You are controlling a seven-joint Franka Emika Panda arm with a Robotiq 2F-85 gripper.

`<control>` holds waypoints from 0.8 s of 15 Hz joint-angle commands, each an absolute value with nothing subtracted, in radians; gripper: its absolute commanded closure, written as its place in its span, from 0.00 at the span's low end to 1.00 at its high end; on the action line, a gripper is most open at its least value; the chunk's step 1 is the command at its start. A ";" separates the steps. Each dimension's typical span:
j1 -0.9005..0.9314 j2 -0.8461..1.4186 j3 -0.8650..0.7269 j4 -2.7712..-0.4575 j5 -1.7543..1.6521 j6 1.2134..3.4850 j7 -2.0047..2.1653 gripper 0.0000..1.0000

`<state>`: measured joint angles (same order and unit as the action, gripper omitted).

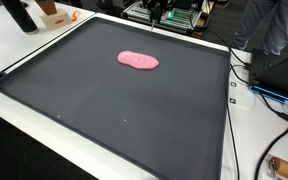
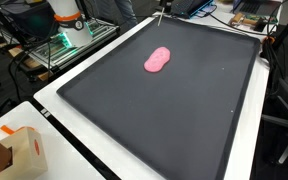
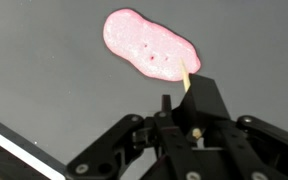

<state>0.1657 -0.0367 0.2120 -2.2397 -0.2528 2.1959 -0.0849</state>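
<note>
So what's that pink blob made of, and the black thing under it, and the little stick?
The pink blob looks like soft putty or dough: rounded edges, slight shine, tiny specks. The black mat looks like matte rubber or plastic, dull and even. The thin stick in the gripper looks wooden: pale tan.

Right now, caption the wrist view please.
Fingers grip a wooden stick beside a pink blob on the dark mat.
</note>
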 commanded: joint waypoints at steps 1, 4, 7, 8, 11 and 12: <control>0.204 0.034 0.241 -2.223 -0.455 2.183 0.071 0.94; 0.241 0.090 0.249 -2.206 -0.603 2.161 0.190 0.94; 0.283 0.142 0.250 -2.185 -0.721 2.129 0.290 0.94; 0.298 0.161 0.252 -2.176 -0.751 2.112 0.318 0.94; 0.339 0.215 0.254 -2.151 -0.829 2.057 0.391 0.94; 0.353 0.232 0.255 -2.142 -0.852 2.039 0.413 0.94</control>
